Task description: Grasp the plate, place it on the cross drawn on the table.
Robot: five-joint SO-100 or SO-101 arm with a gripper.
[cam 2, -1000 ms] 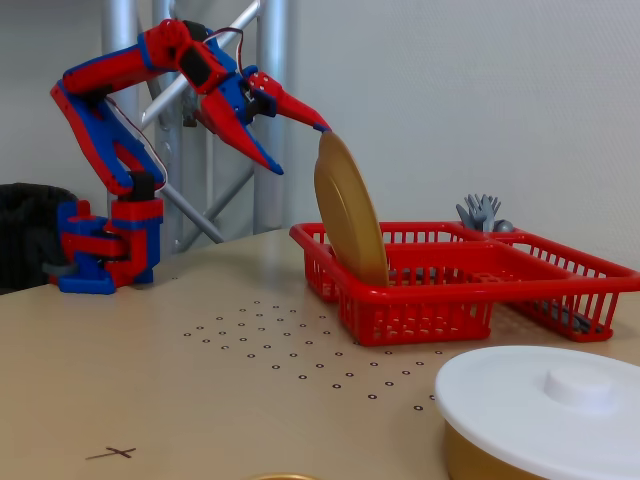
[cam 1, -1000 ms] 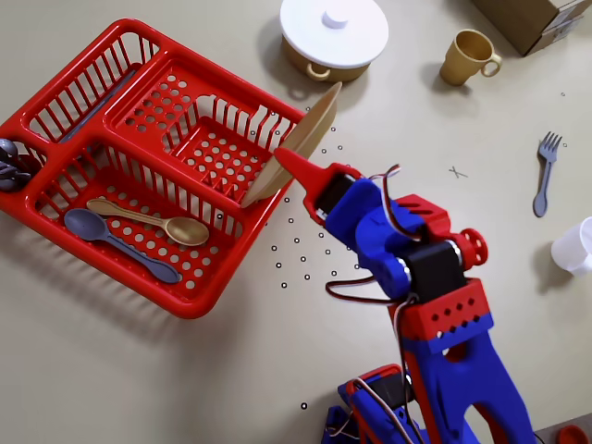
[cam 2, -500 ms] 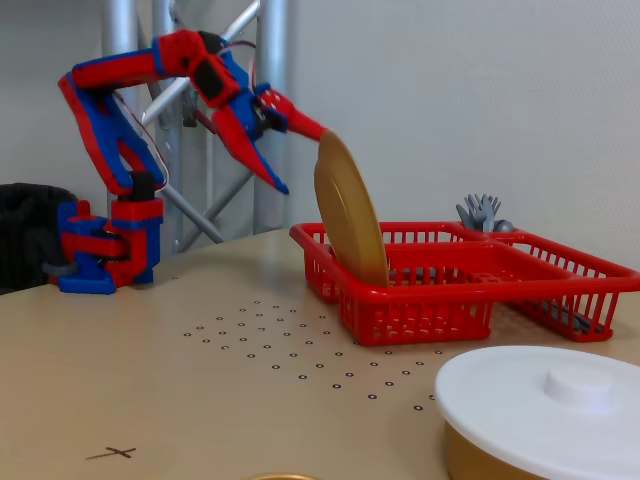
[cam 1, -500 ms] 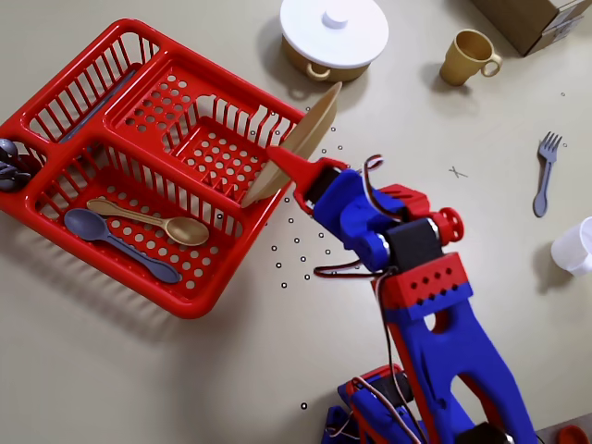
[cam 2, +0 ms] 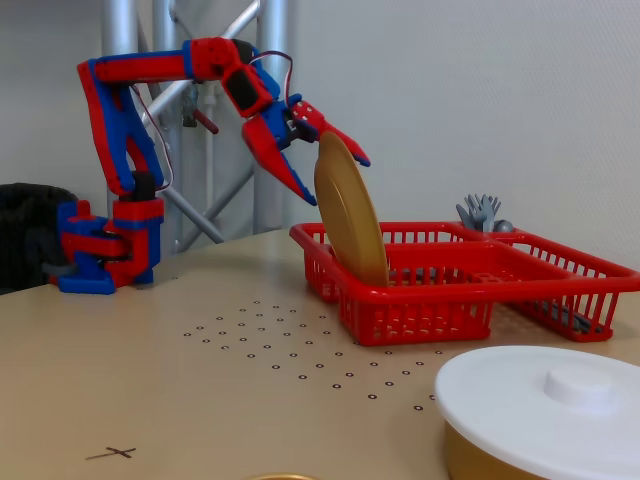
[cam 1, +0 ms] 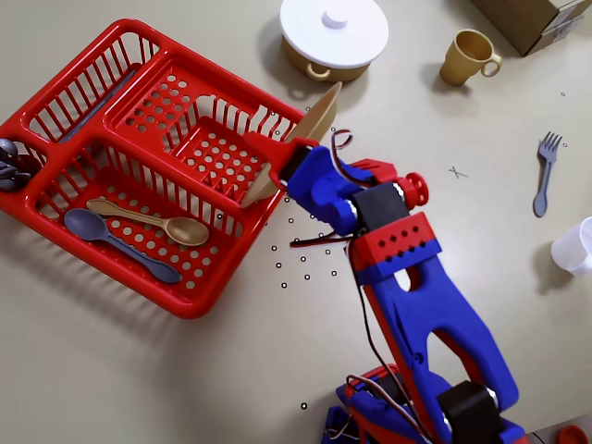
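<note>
While the plate [cam 1: 313, 129] is about to be gripped at its upper rim in the overhead view, it is seen edge-on, a thin tan sliver standing nearly upright in the corner compartment of the red rack [cam 1: 148, 157]. The gripper [cam 1: 294, 148] is still open around that rim, one jaw either side. The grasp is judged not yet done; lift-out, carry and set-down are left. The cross [cam 1: 457, 172] is well apart from the gripper, on bare table [cam 1: 185, 388] past the arm's red knob, with nothing on it. A lidded pot [cam 1: 334, 33] and mug [cam 1: 470, 56] are beyond the gripper; a fork [cam 1: 546, 171] lies past the cross.

From the fixed view, the plate [cam 2: 352, 212] is shown as a tall golden-tan oval, smooth and slightly glossy, raised rim visible, leaning a little. Its lower edge is below the gripper [cam 2: 322, 139], inside the rack [cam 2: 450, 280], so it is judged not yet cleared of the wall. The fingers are open around the top edge. The cross [cam 2: 111, 453] is far from the gripper, near the bottom edge, beyond the black dots [cam 2: 290, 345].
</note>
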